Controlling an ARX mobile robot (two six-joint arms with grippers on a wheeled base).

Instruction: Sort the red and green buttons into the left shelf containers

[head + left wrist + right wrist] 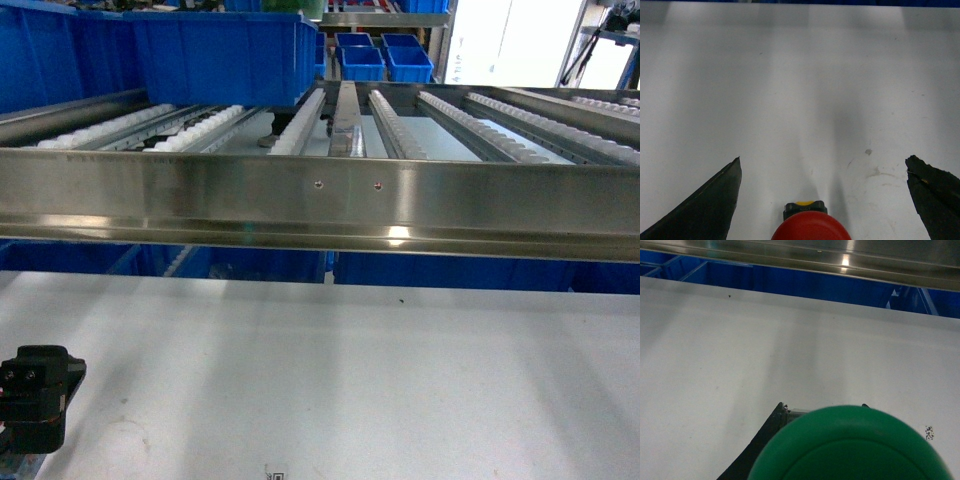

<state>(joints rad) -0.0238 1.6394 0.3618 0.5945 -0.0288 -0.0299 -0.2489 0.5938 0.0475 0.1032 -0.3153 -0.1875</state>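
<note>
Red button [809,227] lies between spread left gripper [825,200] fingers, apparently untouched.

The red button [810,226], its domed cap above a dark body with a yellow band, sat on the white tabletop. The green button's [850,445] broad cap showed at the bottom of the right wrist view. A large blue bin [225,55] stood on the shelf rollers, upper left.

Our left arm ends in a black, boxy housing [35,395] with small screw heads on its face. The left tool [822,197] has two dark, wedge-shaped fingers [705,210] with rough, chipped tips. One black finger [757,450] of the right tool shows.
</note>
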